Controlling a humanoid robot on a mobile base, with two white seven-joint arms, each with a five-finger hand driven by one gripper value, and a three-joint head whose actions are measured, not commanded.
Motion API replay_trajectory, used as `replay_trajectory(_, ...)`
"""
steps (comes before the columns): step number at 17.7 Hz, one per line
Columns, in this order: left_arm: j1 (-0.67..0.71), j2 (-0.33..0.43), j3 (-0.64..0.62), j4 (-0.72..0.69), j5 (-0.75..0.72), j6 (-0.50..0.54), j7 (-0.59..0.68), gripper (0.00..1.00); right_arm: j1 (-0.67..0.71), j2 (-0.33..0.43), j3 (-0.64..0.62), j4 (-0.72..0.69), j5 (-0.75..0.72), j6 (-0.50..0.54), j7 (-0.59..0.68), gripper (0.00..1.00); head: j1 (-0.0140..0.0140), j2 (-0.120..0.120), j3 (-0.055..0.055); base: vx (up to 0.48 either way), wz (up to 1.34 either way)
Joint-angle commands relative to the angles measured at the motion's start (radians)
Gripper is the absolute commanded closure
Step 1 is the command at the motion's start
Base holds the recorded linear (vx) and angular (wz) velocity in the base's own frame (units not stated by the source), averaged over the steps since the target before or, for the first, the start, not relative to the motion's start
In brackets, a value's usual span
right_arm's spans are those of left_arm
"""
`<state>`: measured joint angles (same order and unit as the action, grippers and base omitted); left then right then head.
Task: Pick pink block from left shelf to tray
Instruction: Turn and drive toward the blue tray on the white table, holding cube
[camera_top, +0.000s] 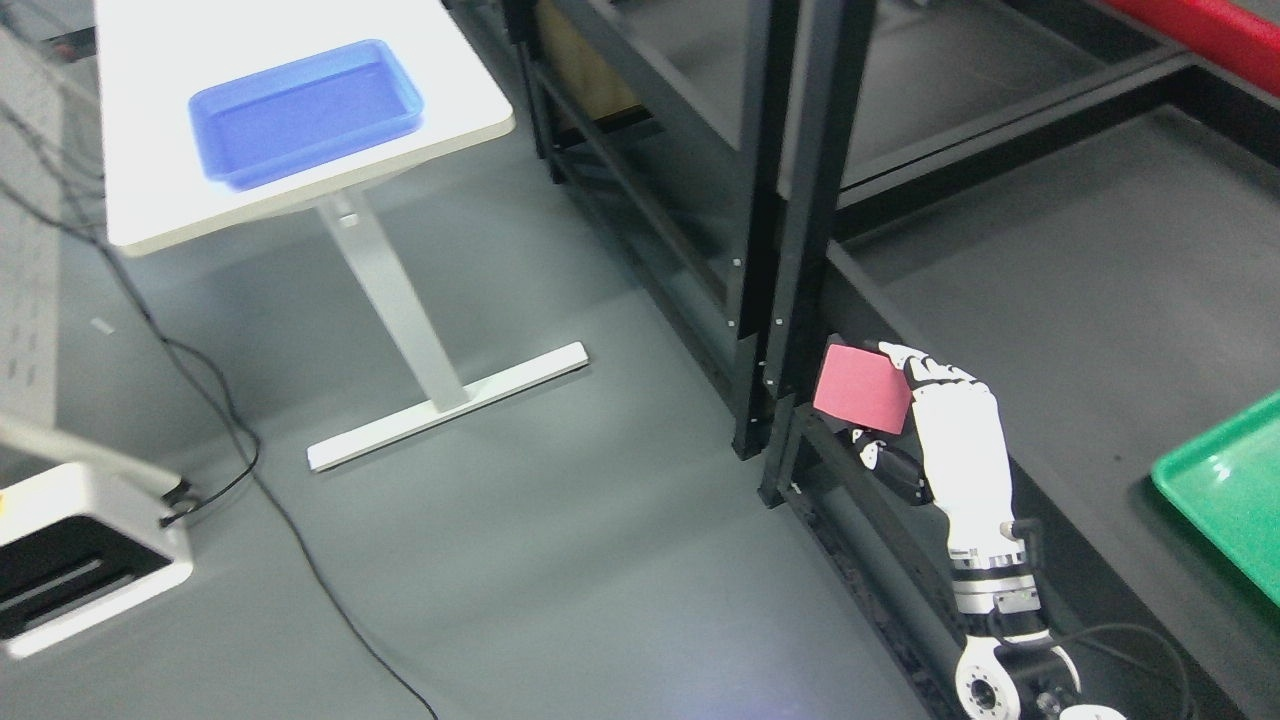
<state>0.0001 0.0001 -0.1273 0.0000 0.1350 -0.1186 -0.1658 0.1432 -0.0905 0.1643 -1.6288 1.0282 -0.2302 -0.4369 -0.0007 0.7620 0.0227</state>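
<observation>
My right hand (886, 406) is shut on the pink block (858, 386), a flat square piece gripped by its right edge. White fingers (912, 362) wrap over the top and the thumb sits beneath. The block hangs in the air just outside the front edge of the black shelf (1050, 300), next to its upright post. The right arm comes up from the bottom edge along the shelf front. A blue tray (222, 172) sits on the white table (150, 215) at the upper left, far from the hand.
A green tray (1225, 490) lies on the shelf at the right edge. Black shelf posts (800, 230) stand just left of the block. The table's white leg and foot (440, 400), a black cable (300, 560) and a white device (80, 560) are on the grey floor.
</observation>
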Motion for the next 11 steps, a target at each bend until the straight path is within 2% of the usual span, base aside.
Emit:
replay_trajectory(1, 0.02, 0.017, 0.0, -0.017, 0.0, 0.0, 0.0, 0.0, 0.006, -0.003, -0.002, -0.006, 0.0, 0.0, 0.0, 0.97, 0.0, 0.0, 0.0, -0.168, 0.84)
replay_trajectory(6, 0.02, 0.017, 0.0, -0.017, 0.0, 0.0, 0.0, 0.0, 0.006, -0.005, -0.002, -0.006, 0.0, 0.0, 0.0, 0.97, 0.0, 0.0, 0.0, -0.122, 0.76)
replay_trajectory(11, 0.02, 0.017, 0.0, -0.017, 0.0, 0.0, 0.0, 0.0, -0.002, -0.003, -0.002, -0.006, 0.0, 0.0, 0.0, 0.97, 0.0, 0.0, 0.0, -0.017, 0.41)
